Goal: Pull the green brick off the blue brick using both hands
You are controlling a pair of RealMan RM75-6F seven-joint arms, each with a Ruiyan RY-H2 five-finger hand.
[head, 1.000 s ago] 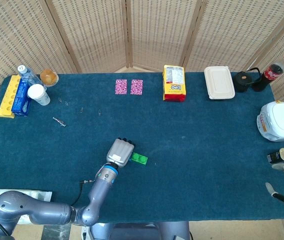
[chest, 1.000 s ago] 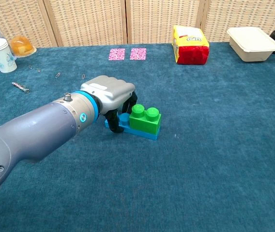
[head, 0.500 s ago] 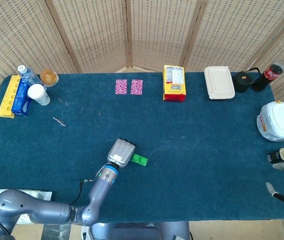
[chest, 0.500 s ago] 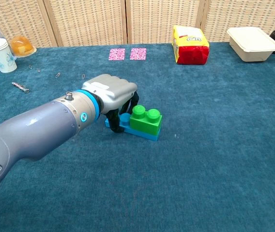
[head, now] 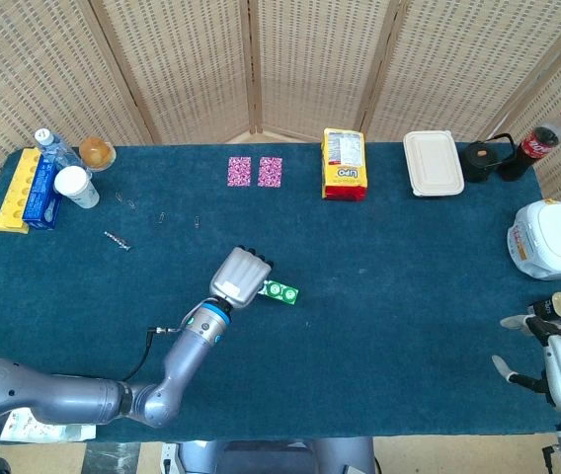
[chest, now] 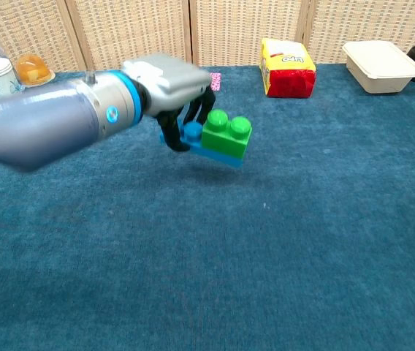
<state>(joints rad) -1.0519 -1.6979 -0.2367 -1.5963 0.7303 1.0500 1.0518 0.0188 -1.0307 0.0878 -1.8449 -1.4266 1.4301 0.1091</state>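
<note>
My left hand (chest: 167,88) (head: 241,276) grips the near end of the blue brick (chest: 196,142) and holds it in the air above the blue cloth. The green brick (chest: 226,133) (head: 280,292) sits pressed onto the blue brick's far end, studs up, sticking out to the right of the hand. In the head view my right hand (head: 557,360) shows at the lower right edge, far from the bricks, fingers apart and holding nothing. The chest view does not show it.
A yellow-red bag (head: 345,164), white lunch box (head: 433,163), cola bottle (head: 542,138) and white pot (head: 552,239) stand along the back and right. Pink cards (head: 255,171), a cup (head: 75,186), water bottle and boxes lie at back left.
My left hand has lifted the joined bricks off the cloth and carried them up and slightly forward. My right hand has moved further into view at the lower right.
</note>
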